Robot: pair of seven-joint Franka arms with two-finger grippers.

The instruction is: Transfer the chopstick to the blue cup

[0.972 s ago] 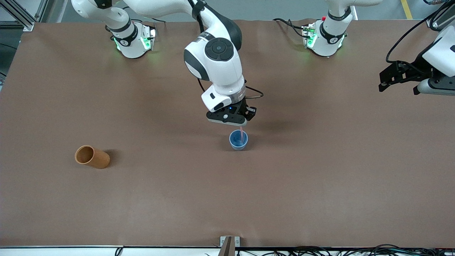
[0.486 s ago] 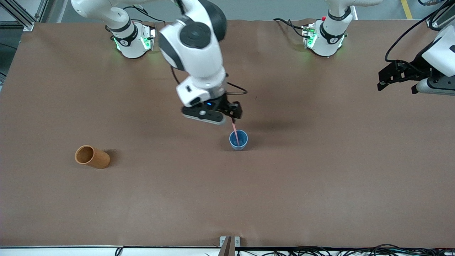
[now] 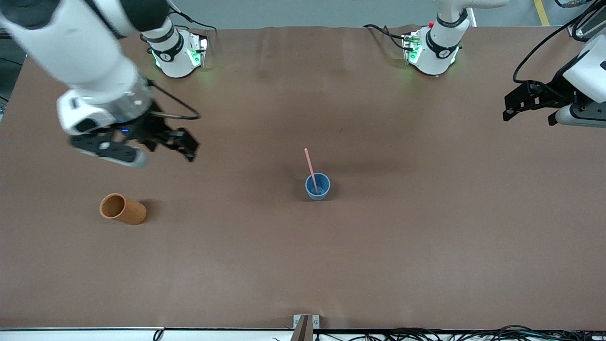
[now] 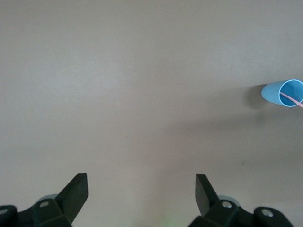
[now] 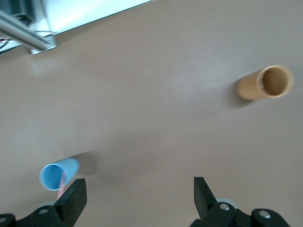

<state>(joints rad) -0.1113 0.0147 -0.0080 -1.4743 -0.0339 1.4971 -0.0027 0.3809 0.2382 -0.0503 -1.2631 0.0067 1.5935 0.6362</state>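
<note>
Thin pale pink chopstick (image 3: 310,166) is standing tilted inside small round blue cup (image 3: 317,186), which is sitting upright mid-table.

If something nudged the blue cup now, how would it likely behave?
The blue cup is small and probably light, so it may slide. The chopstick leans out well above its rim, likely making it top-heavy and apt to tip. Once over, its round wall would probably roll.
</note>
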